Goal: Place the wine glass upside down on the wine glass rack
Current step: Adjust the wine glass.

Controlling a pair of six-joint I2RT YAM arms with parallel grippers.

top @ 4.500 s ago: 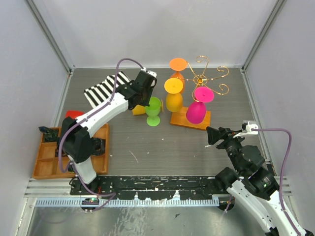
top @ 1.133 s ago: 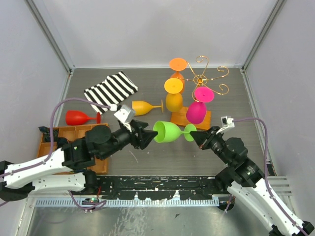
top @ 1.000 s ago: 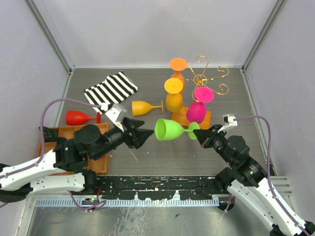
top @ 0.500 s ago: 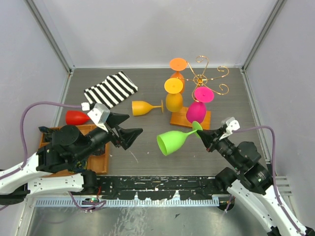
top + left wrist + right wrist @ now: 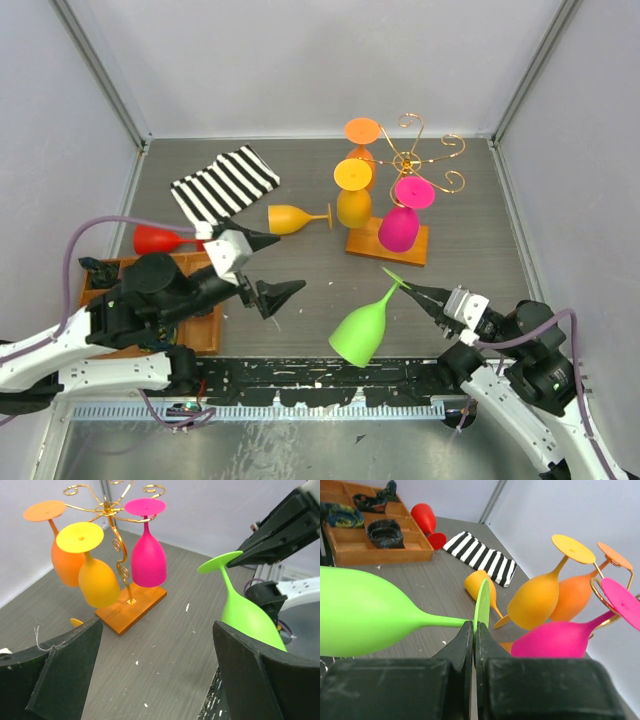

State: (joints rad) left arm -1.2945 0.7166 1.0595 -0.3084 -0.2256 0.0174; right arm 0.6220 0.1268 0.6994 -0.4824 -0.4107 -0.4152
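1. From above, the left gripper [image 5: 283, 263] hovers over the table [image 5: 470, 225] with its jaws spread wide and nothing between them. The right gripper [image 5: 410, 290] is clamped tight on the foot of the green wine glass [image 5: 360, 335]. The glass hangs tilted in the air, foot up and bowl down toward the near edge, apart from the left gripper. The wine glass rack [image 5: 406, 160] stands farther back on the right, well apart from the green glass. An orange glass [image 5: 362, 130], a yellow-orange glass [image 5: 352, 205] and a pink glass [image 5: 397, 228] hang on it foot-up. A lying yellow glass [image 5: 290, 218] and a red glass [image 5: 155, 239] rest on their sides near a striped cloth [image 5: 225, 180], and a wooden tray [image 5: 205, 333] sits at the left.
2. In the left wrist view, this gripper's own fingers [image 5: 70, 675] stand far apart at the frame's two sides and hold nothing. Beyond them the green glass hangs bowl-down, its foot rim pinched by the right gripper's dark tips. The rack stands to the left, clear of it.
3. In the right wrist view, the two fingers [image 5: 465, 645] press together on the thin edge of the green foot disc. The stem and bowl stretch away to the left. The rack's three hung glasses show at the right, not touching the green glass.
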